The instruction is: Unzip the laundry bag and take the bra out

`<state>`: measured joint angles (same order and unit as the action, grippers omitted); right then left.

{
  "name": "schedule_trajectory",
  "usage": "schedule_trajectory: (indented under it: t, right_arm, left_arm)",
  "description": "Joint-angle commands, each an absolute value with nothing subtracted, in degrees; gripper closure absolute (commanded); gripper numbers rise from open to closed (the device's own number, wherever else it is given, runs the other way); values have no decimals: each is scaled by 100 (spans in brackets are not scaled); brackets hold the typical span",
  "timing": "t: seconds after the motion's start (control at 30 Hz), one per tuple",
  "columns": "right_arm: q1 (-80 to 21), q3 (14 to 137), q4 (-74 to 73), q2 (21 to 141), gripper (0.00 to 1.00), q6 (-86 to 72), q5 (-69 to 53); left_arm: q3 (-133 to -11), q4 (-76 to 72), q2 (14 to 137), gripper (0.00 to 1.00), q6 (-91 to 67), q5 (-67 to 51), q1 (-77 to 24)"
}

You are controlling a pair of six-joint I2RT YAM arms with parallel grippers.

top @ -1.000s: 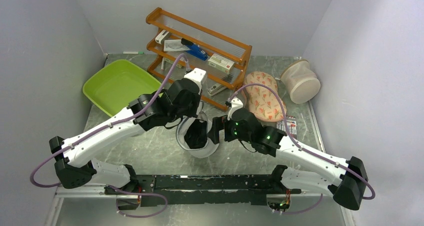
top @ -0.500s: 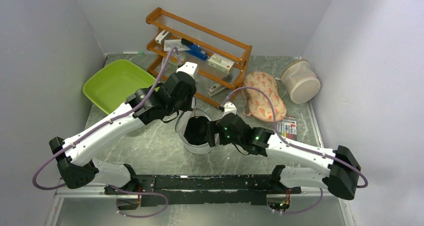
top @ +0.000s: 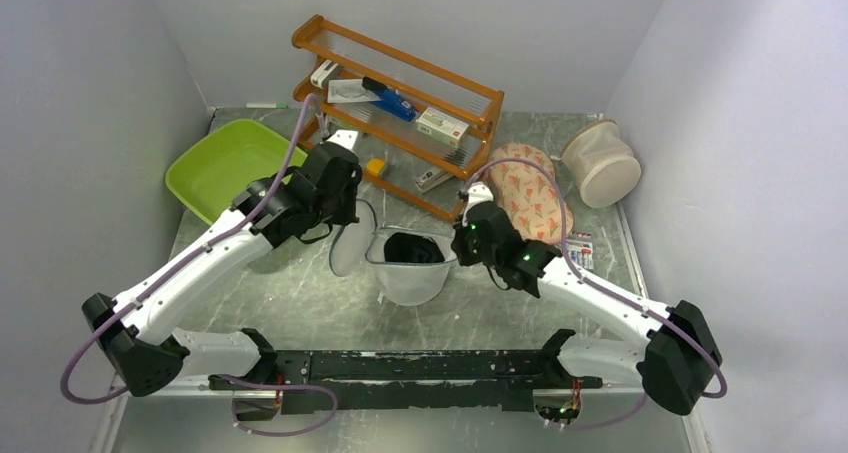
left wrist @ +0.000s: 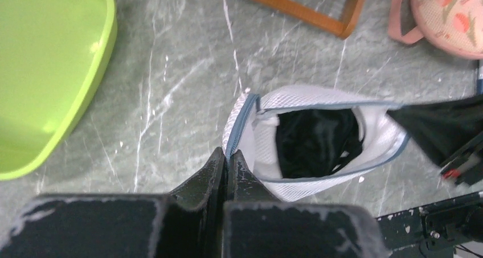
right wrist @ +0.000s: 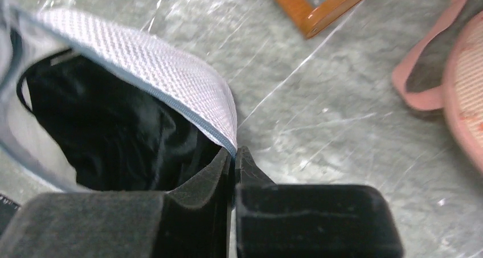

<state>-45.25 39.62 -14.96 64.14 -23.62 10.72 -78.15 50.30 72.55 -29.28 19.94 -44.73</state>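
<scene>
Laundry bag (top: 410, 278) lies at the middle of the surface (top: 300, 308), just ahead of the two arm bases, with its mouth open and facing up.

Well off to the far left sits a green tray (top: 225, 168). The left gripper (left wrist: 228, 161) is clenched on the grey zip edge of the disc lid (top: 350, 251), which hangs off the bag's left side as a loose flap. From there the open mouth stretches rightward, so its long axis runs from one gripper to the other.

The bra (top: 412, 247) is inside, a black bundle in the middle of the mouth, below the rim and not yet lifted. On the right side the right gripper (right wrist: 233, 158) is pinched shut on the mesh rim of the laundry bag. In its wrist view the black fabric lies just to the left of its fingers, touching or nearly so.

That is the relation the coming move turns on. Both grippers are occupied with the bag, and the right one looks nearer the bra. My guess is that the left needs to let go of the lid and dip into the mouth for the bra while the right keeps hold of the rim.

Open room lies on the near side toward the bases. Behind the bag stands the foot of a wooden rack (top: 400, 103), near enough to mind. A patterned pouch (top: 525, 193) lies just beyond the right gripper, and a beige mesh cylinder (top: 600, 163) farther right.
</scene>
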Motion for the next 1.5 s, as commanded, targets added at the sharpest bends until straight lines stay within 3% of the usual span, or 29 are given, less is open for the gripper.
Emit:
schedule_trajectory:
  t: [0.0,0.17,0.2,0.33,0.43,0.67,0.87,1.13,1.33,1.47]
  right_arm:
    - [-4123,3907,-870,6444,100,-1492,437]
    - [-4096,3988,-457,6620,100,-1055,98]
    - [-4101,3966,-313,6654,100,-1047,-53]
    - [-4103,3824,9,6706,100,-1009,-337]
    - [-4102,3701,90,6632,100,-932,-298]
    - [-4096,3407,499,6459,100,-923,-211]
    - [-4097,3105,1025,6352,100,-1073,-345]
    - [-4099,2793,1396,6343,100,-1066,-446]
    - [-4102,2529,1675,6193,100,-1072,-534]
    - [-4097,2430,1793,6141,100,-1078,-492]
  left_arm:
    - [-7317,5366,6851,93,-3269,1509,-4261]
    - [-6953,5778,6637,88,-3471,1948,-4084]
    - [-6903,5846,6661,83,-3499,2113,-4050]
    - [-6949,5956,6884,44,-3514,2486,-4000]
    - [-7078,5715,6919,31,-3370,2402,-3999]
    - [-6760,4471,6563,25,-2871,1007,-3995]
    - [-5989,3344,6749,32,-3250,-526,-4003]
    - [-5522,2462,6972,28,-3592,-371,-3998]
    - [-5442,2088,7383,42,-3700,-621,-3999]
    - [-5676,2522,7636,35,-3614,-253,-4000]
